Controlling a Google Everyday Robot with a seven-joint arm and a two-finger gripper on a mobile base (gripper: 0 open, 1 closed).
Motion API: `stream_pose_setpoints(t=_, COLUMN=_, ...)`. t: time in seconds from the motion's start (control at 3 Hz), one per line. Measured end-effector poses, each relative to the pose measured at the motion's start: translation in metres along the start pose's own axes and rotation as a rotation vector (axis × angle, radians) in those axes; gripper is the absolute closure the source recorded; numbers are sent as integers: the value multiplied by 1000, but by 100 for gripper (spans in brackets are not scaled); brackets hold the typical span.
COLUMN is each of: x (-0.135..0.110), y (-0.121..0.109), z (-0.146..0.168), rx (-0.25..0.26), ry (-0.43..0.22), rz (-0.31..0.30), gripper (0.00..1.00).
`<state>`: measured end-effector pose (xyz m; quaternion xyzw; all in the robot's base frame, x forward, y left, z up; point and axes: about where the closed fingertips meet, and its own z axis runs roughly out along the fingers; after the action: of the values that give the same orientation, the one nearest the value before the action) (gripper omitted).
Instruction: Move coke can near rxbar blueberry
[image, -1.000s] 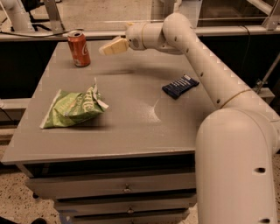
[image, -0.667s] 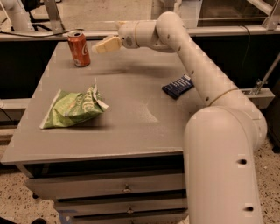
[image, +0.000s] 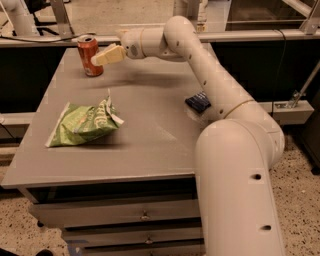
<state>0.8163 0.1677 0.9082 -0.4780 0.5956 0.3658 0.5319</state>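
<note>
- The coke can (image: 88, 55) is standing upright just left of the gripper (image: 98, 59), seemingly touching its tip.
- Gripper spread or pressed together: spread.
- The can's writing is showing too blurred to read.

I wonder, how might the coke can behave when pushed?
The coke can stands upright and narrow, so a nudge from the gripper right beside it could tip it; tipped, its round body would probably roll.

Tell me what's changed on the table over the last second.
The gripper has swung left, closing on the coke can; no grasp is visible yet. The arm now hides part of the rxbar blueberry. Can, bar and the green chip bag have not moved.
</note>
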Motion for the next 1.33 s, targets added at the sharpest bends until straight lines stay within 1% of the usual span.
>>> stream_pose_setpoints(t=0.33, x=5, y=11, z=14, rx=-33, ry=11, rz=17, gripper=0)
stream_pose_setpoints(t=0.67, x=5, y=17, z=21, rx=-47, ry=11, rz=23, gripper=0)
stream_pose_setpoints(t=1.33, x=-4, y=27, z=46, rx=-85, ry=1, rz=29, gripper=0)
